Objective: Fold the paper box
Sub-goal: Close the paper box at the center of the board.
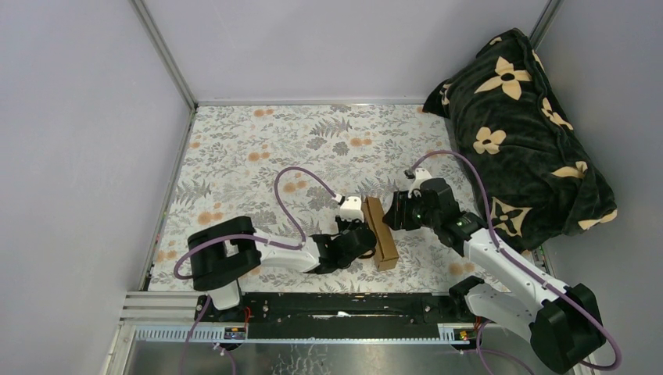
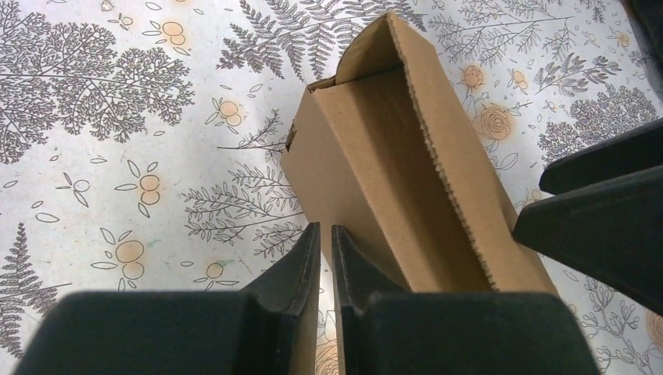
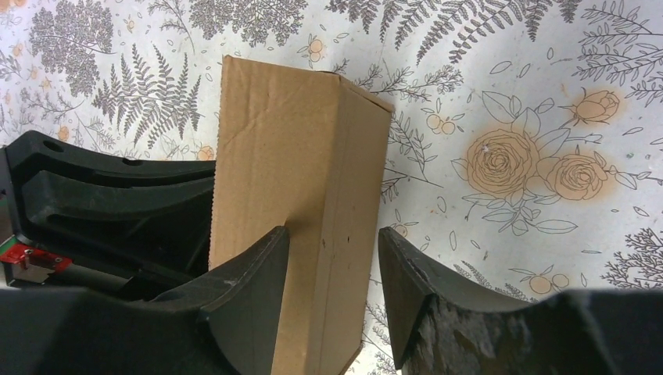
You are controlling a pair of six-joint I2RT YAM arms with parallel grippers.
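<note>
The paper box (image 1: 383, 238) is a long, narrow brown cardboard box lying on the floral cloth between my two grippers. In the left wrist view the paper box (image 2: 391, 172) shows an open side with a serrated flap edge. My left gripper (image 2: 324, 228) is shut, with nothing between its fingers, just short of the box's near wall; from above, the left gripper (image 1: 366, 237) sits at the box's left side. My right gripper (image 3: 334, 234) is open and straddles a long edge of the paper box (image 3: 289, 148): one finger lies on its face, the other stands apart. The right gripper (image 1: 395, 217) is at the box's right side.
A dark blanket with cream flowers (image 1: 524, 125) is heaped at the back right. Grey walls enclose the floral tablecloth (image 1: 258, 156) on the left, back and right. A metal rail (image 1: 313, 312) carrying the arm bases runs along the near edge.
</note>
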